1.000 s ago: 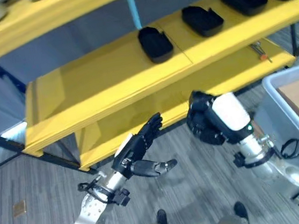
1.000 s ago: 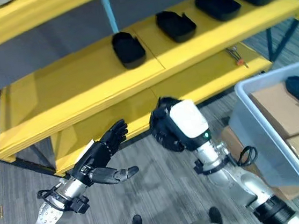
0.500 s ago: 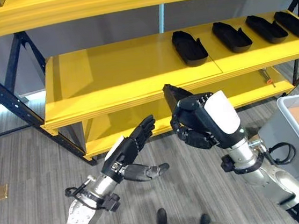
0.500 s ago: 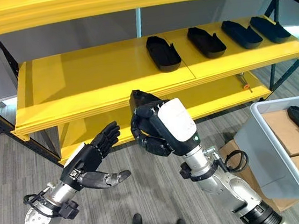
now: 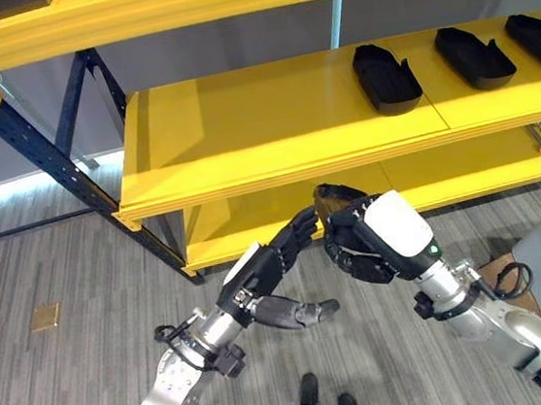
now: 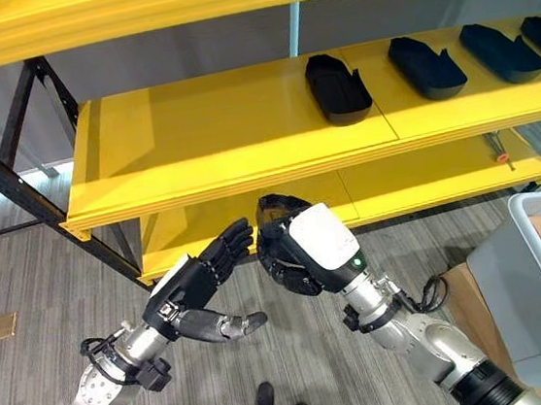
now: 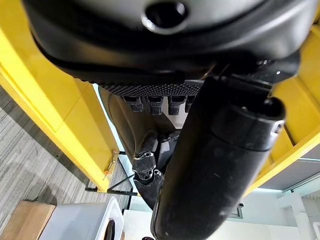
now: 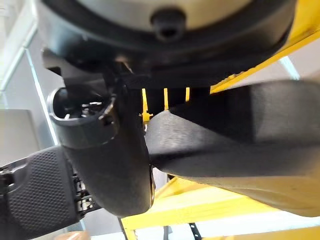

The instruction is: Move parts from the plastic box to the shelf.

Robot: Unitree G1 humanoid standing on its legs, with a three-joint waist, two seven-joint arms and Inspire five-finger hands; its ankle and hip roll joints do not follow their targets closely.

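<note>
Both arms are drawing closer together; the right robot hand (image 6: pixel 301 253) is clutching a black part (image 8: pixel 235 150) below the shelf (image 6: pixel 195 143), the left robot hand (image 6: pixel 197 284) waiting open-fingered to steady it.

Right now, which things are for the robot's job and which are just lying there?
For the job:
- black moulded part gripped in the right hand
- black parts lined up on the yellow metal shelf
- grey plastic box
- open left hand

Just lying there:
- small orange-tipped tool on the lower shelf
- brown cardboard box
</note>
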